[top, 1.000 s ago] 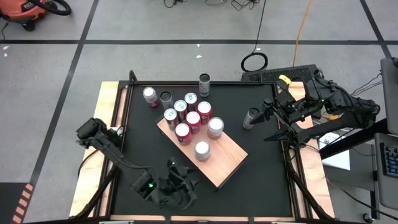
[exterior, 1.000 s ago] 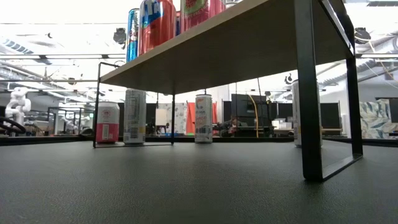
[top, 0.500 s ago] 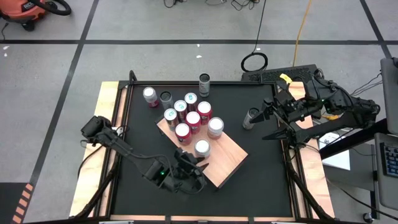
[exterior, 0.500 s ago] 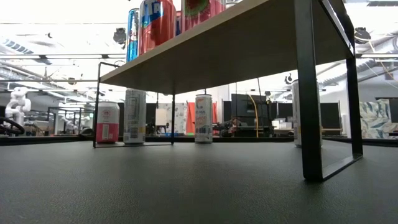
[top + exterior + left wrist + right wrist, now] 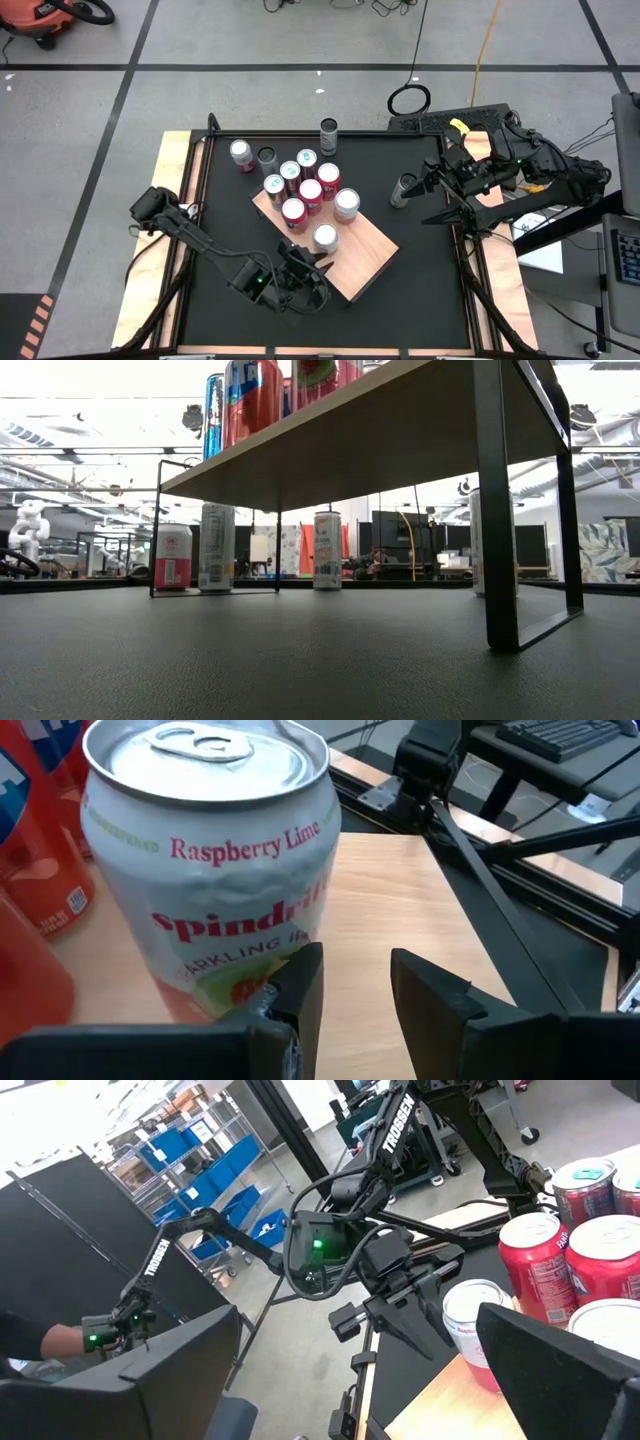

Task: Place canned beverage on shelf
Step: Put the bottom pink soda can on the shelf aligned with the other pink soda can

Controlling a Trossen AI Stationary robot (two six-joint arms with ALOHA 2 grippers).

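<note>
Here, your left gripper sits at the near edge of the shelf, the pale wooden slab lying at an angle in the middle of the black table. From the left wrist camera, its two dark fingers stand a narrow gap apart with nothing between them, pointing over bare wood; one finger is just beside the silver raspberry lime can but does not grip it. That same can stands on the shelf, nearest your left gripper, with a cluster of red and silver cans filling the shelf's far end behind it. Two more cans stand on the table at the far left, beside the shelf, and one stands at the table's far edge. Your right gripper waits at the far right of the table with its fingers spread wide and empty, just beside a lone silver can standing on the table.
</note>
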